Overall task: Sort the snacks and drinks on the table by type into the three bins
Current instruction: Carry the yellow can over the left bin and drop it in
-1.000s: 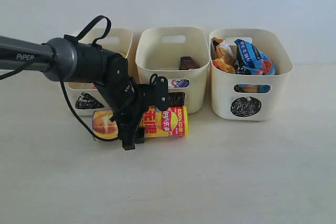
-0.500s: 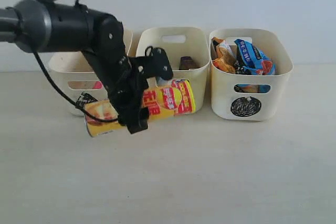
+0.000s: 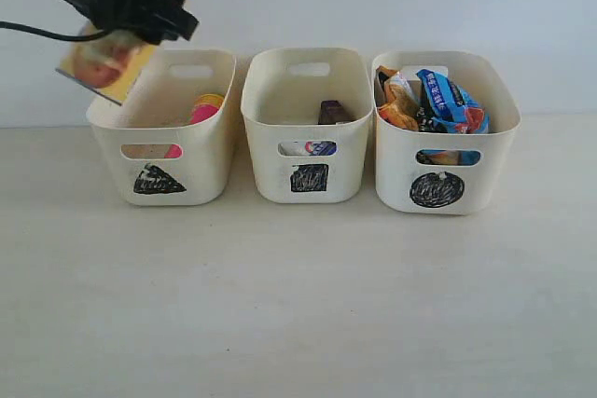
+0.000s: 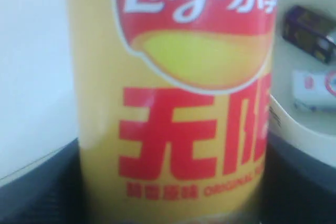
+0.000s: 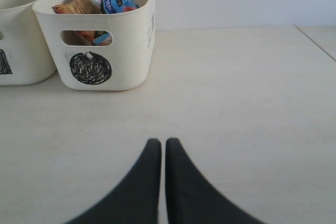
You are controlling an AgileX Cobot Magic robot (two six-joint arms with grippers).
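Observation:
My left gripper point(image 3: 131, 2) is shut on the yellow-orange chip can point(image 3: 107, 62), held tilted high above the back left of the triangle bin point(image 3: 201, 160). In the left wrist view the can point(image 4: 173, 103) fills the frame between the dark fingers point(image 4: 31, 182). A pink can point(image 3: 203, 111) lies in the triangle bin. The square bin point(image 3: 350, 160) holds the purple carton point(image 3: 333, 111) and the white-blue carton point(image 3: 317, 148). The blue point(image 3: 448, 95) and orange point(image 3: 396, 100) foil bags sit in the circle bin point(image 3: 485, 174). My right gripper point(image 5: 163, 142) is shut, holding nothing, well above the table point(image 5: 236, 103).
The three bins stand in a row at the back of the table point(image 3: 326, 305), against a pale wall. The right wrist view shows the circle bin point(image 5: 131, 35) ahead and to one side, and the table's far edge point(image 5: 315, 40).
The left arm has lifted the yellow-orange can from in front of the bins up and to the left, to high above the triangle bin. The bins have not moved.

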